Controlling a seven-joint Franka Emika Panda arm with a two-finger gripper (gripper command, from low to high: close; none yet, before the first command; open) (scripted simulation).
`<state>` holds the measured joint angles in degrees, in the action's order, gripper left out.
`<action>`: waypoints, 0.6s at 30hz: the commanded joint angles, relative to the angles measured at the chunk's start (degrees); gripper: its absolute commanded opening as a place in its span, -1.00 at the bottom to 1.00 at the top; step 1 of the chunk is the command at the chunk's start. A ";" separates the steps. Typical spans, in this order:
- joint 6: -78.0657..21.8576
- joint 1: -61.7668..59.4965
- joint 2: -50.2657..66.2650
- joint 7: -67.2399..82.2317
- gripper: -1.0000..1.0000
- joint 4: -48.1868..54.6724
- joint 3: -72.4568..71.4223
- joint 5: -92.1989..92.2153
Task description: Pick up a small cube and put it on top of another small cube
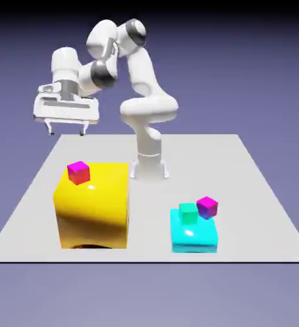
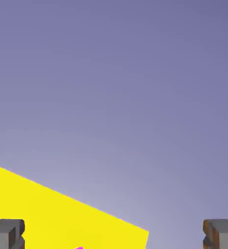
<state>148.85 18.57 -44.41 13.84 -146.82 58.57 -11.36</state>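
Observation:
The small cube is in view in both frames. My gripper [image 1: 66, 131] hangs open and empty above the table's far corner on the exterior view's left, behind a big yellow block [image 1: 91, 204]. In the hand view the gripper [image 2: 113, 236] shows both grey fingertips [image 2: 6, 233] wide apart with nothing between them. Below them lies a corner of the yellow block [image 2: 47, 214] with a sliver of magenta at the frame's bottom edge.
A magenta cube [image 1: 78, 172] sits on the yellow block's top. On a low cyan block [image 1: 193, 237] at the exterior view's right rest a green cube [image 1: 189, 213] and another magenta cube [image 1: 207, 207]. The robot base stands near the middle of the grey table [image 1: 241, 191].

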 commanded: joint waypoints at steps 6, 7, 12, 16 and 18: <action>-5.35 3.80 -2.50 11.98 0.00 3.02 12.46 -2.42; -6.24 4.44 -2.92 13.98 0.00 3.52 14.54 -2.82; -10.70 7.61 -5.00 23.96 0.00 6.03 24.92 -4.83; -14.27 10.14 -6.67 31.94 0.00 8.05 33.23 -6.45; -16.05 11.41 -7.50 35.93 0.00 9.05 37.38 -7.25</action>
<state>132.80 29.98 -51.91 49.77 -137.77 95.95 -18.61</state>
